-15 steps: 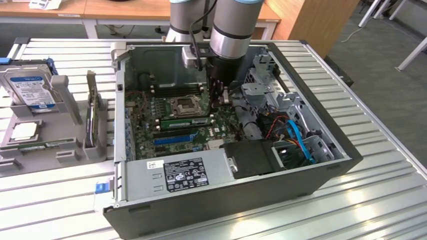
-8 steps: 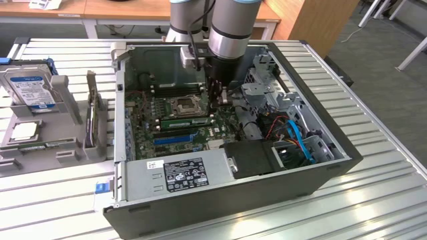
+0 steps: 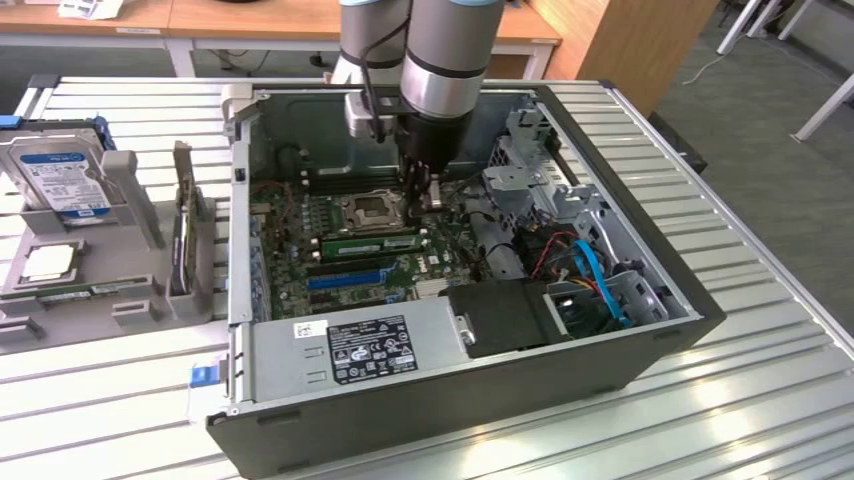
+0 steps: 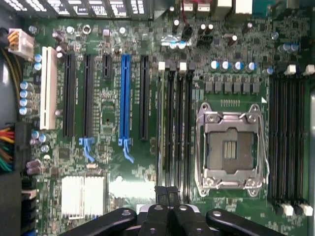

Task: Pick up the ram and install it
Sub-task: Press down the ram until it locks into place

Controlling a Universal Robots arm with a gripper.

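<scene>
**Gripper shut and empty over the board; ram lying in its slot just beside it.**

My gripper has its fingers pressed together with nothing between them; in the wrist view the dark, blunt tips meet over the end of the black memory slots. The ram is not in my grip. It sits near the centre of the exterior frame, just below my gripper and toward the exterior view's left, its long axis running across the frame. From the wrist it shows edge-on as a thin green strip parallel to the glossy black slots and touching the first. Beyond lie the bare metal-framed processor socket, the blue plastic slot, and the grey steel case.
</scene>
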